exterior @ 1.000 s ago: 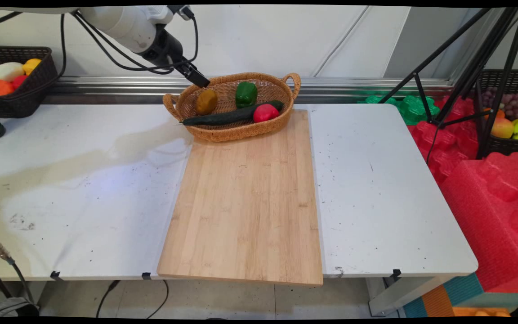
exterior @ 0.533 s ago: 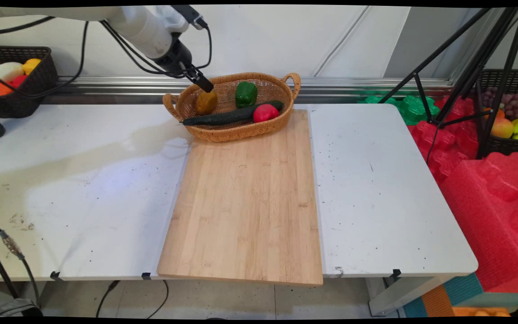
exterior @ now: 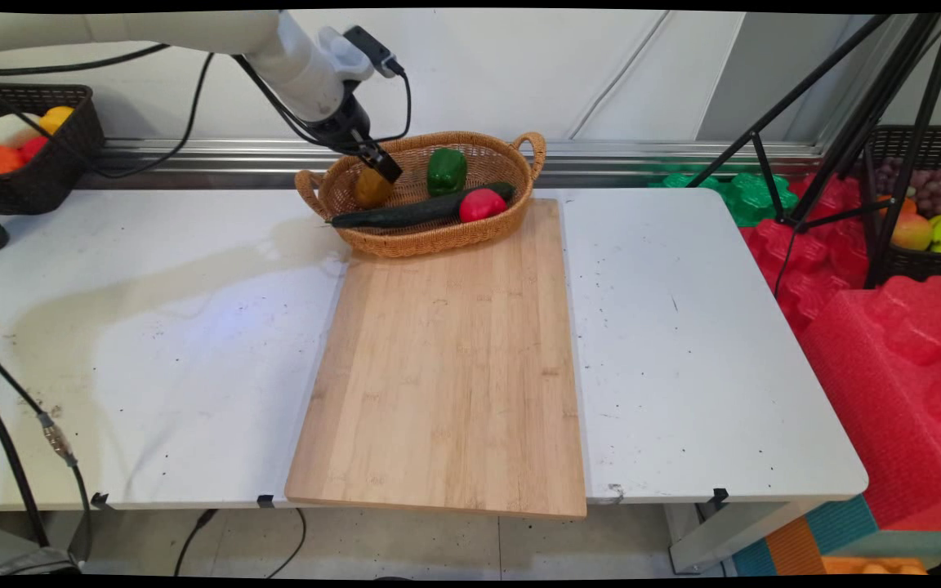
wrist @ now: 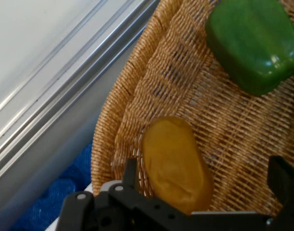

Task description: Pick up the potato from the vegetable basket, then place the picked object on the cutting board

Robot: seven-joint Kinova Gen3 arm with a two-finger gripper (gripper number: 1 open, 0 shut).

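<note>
I see a brownish-yellow potato (exterior: 373, 189) (wrist: 175, 164) lying in the wicker basket's (exterior: 438, 238) left end, leaning on the woven wall, apparently between my spread gripper (exterior: 389, 171) fingers.

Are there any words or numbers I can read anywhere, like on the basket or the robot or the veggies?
None: no words, numbers or signs can be read in either view.
The wicker basket, the wooden board and the white table are bare.
The brown vegetable, between the fingers of the gripper, the green pepper, the cucumber and the red vegetable carry no labels.
</note>
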